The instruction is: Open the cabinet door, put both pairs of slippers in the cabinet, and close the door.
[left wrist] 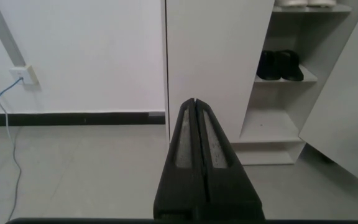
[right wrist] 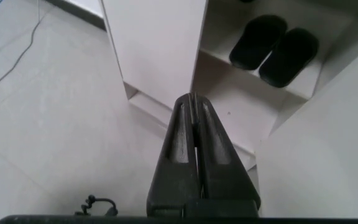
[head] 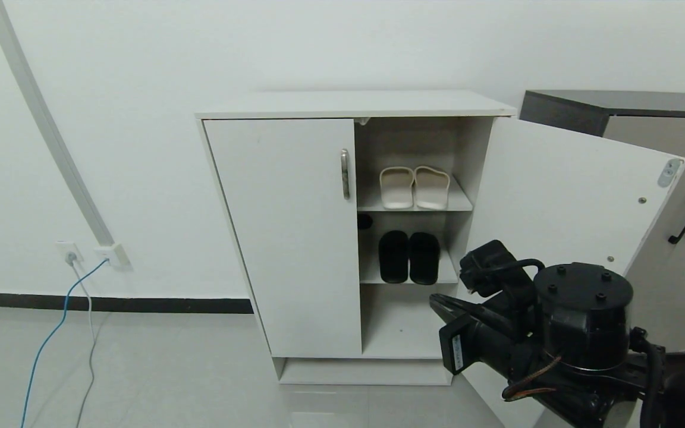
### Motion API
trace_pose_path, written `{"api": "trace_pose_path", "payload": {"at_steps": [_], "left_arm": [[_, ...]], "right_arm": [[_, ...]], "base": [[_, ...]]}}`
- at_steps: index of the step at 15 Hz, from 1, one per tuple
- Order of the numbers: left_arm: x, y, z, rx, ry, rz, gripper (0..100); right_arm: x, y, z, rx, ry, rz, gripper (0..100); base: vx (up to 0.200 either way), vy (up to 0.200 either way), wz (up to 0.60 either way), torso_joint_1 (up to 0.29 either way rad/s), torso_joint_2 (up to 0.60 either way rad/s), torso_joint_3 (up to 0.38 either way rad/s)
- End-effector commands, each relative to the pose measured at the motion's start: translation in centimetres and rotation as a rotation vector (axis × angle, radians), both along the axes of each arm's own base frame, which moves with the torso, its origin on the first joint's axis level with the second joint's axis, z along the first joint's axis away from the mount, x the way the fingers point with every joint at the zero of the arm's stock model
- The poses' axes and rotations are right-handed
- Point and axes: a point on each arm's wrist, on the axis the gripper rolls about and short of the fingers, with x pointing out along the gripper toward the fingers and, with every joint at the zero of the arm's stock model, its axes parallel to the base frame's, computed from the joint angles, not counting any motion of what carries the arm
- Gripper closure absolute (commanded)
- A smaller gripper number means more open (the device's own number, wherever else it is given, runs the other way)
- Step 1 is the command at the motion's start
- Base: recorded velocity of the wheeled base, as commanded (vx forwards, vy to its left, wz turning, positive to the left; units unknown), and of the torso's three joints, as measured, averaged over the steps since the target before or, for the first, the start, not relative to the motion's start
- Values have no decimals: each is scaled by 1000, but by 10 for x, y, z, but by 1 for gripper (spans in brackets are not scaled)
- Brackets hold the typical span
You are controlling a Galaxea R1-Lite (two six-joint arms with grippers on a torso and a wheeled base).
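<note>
Closing the door is the one step outstanding

Status: Both pairs of slippers are inside the cabinet point(head: 354, 104). The white slippers point(head: 414, 188) sit on the upper shelf and the black slippers point(head: 409, 257) on the shelf below it. The bottom compartment holds nothing. The right door point(head: 562, 202) stands wide open, so opening and loading are judged complete and only the closing remains. The left door point(head: 283, 238) is shut, its metal handle point(head: 345, 173) upright at the inner edge.

Orientation: Each pair lies flat, its two slippers side by side and touching or nearly so. Their long axes run front to back, into the depth of the shelf. On the white pair the straps appear to sit toward the rear, so the toes probably point inward and the heels toward the opening. The black pair is too dark to say which end is which. The open door is hinged at the cabinet's right side, with its long axis vertical. It swings out to the robot's right, inner face toward the head camera and free edge farthest from the shelves.

Grippers: The left gripper point(left wrist: 194, 102) has its fingers pressed together and holds nothing; it is low, facing the closed door. The right gripper point(right wrist: 192, 98) is likewise pinched together and empty, in front of the open compartment and just beside the open door.
</note>
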Motion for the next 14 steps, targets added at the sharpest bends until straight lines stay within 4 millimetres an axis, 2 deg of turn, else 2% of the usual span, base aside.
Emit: {"api": "trace_pose_path", "payload": {"at_steps": [1,8,14], "left_arm": [[0,0,0,-1,1,0,100],[0,0,0,1,1,0,100],[0,0,0,1,1,-1,100]], "right_arm": [[0,0,-2,-4,5,1,100],[0,1,-3,-8,8,2,100],[0,1,-5,-14,13,1,100]], "base": [[0,0,0,46,-393,-339],[0,0,0,93,-440,-349],[0,0,0,158,-474,-329]]}}
